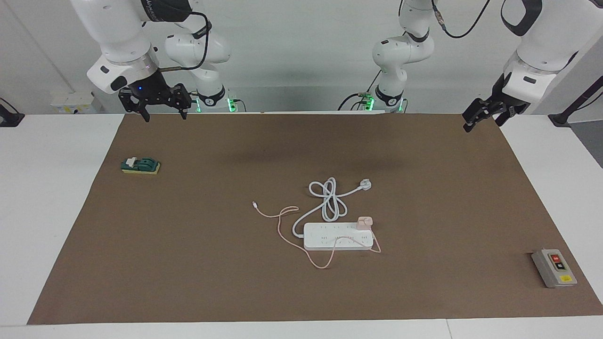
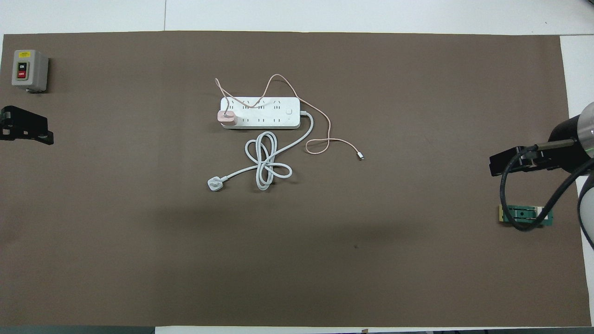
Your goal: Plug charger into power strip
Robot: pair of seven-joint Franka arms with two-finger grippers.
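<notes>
My little pink charger (image 1: 364,221) sits on top of the power strip (image 1: 338,236), at the end toward my left arm. It looks plugged in, but I cannot tell if it is pushed all the way down. The strip lies flat on the brown mat (image 1: 188,263) in the middle of the desk (image 1: 47,197).

My left gripper (image 1: 481,116) hangs in the air over the mat's edge at my left arm's end, with its fingers open and nothing in them. My right gripper (image 1: 161,104) hangs over the mat's edge at my right arm's end, above the green block (image 1: 140,165). Its fingers are open and empty too. Both are well apart from the charger.

Here is what I think could go wrong. The thin pink cable (image 1: 301,247) lies across the strip and loops on the mat around it. If I come down there, my fingers could catch the cable and tug the charger crooked or out. The strip is light and not held down, so a push on the charger could slide it along the mat. The white cord (image 1: 330,200) is coiled just beside the strip, with its white plug (image 1: 365,184) near. My arm could snag it and drag the strip. The grey button box (image 1: 554,268) is well apart, so I do not worry about it.
</notes>
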